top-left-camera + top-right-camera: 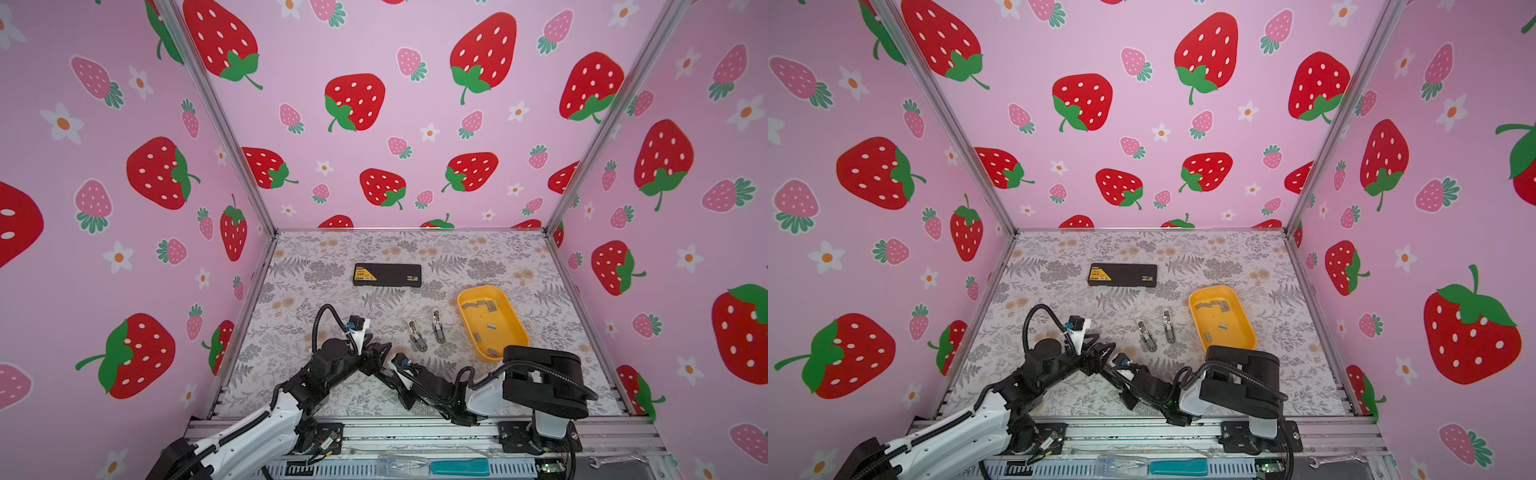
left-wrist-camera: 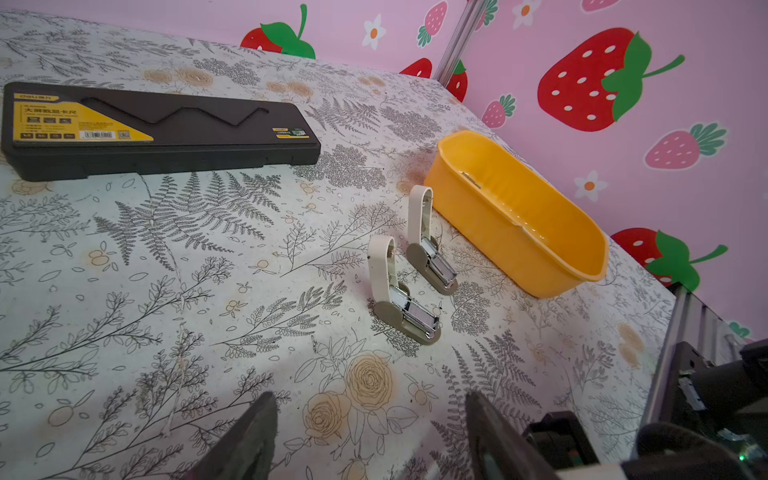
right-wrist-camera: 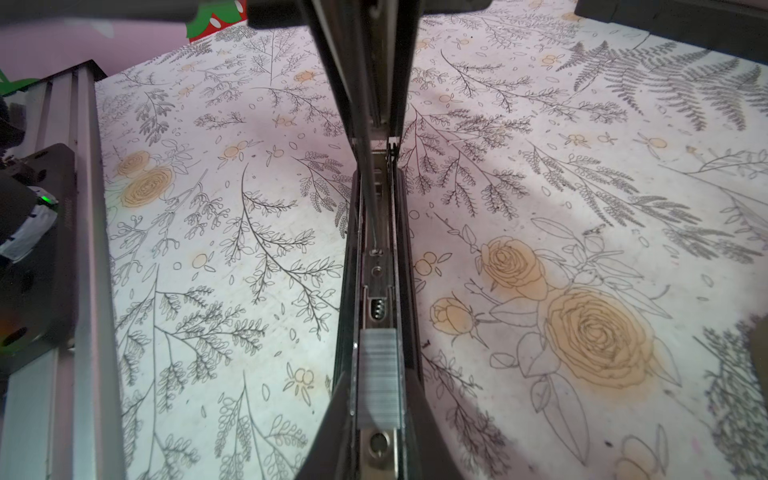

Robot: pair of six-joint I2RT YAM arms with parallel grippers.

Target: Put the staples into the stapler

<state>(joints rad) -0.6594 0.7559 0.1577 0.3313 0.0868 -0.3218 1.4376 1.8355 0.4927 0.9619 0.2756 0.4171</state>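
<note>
My right gripper (image 3: 379, 399) is shut on an opened stapler (image 3: 376, 270), and a grey strip of staples (image 3: 378, 365) lies in its metal channel. The stapler's lid (image 3: 361, 62) stands hinged up. My left gripper (image 2: 370, 399) is open over bare table with nothing between its fingers. In both top views the two grippers sit close together near the table's front middle, left (image 1: 376, 353) and right (image 1: 390, 368). Two small whitish staplers (image 2: 405, 307) (image 2: 432, 262) stand opened on the table (image 1: 417, 334) (image 1: 437, 326). More staples (image 1: 482, 306) lie in the yellow tray (image 1: 463, 318).
A black case (image 1: 387, 275) (image 2: 158, 133) lies at the back of the table. The yellow tray (image 2: 511, 232) stands right of the two staplers. A teal-handled tool (image 1: 457, 465) and a wrench (image 1: 615, 459) rest on the front rail. Strawberry-print walls close in three sides.
</note>
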